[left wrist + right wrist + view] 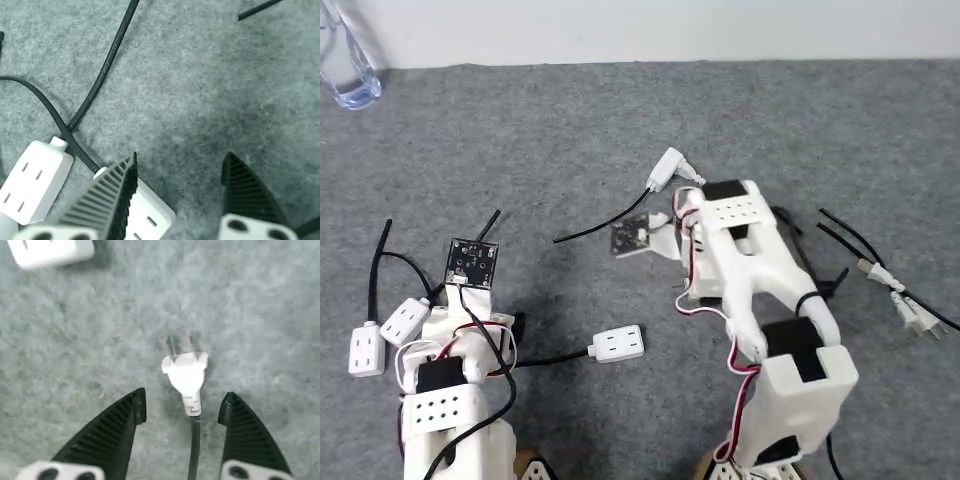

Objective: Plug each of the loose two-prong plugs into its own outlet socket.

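Both wide apart, empty, right end effector (185, 394) straddling white plug (185, 372), left end effector (182, 156) near outlet socket (32, 180)

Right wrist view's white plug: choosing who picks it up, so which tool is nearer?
Right. The right tool straddles the cord just short of the plug; the left tool is beside two sockets across the table.
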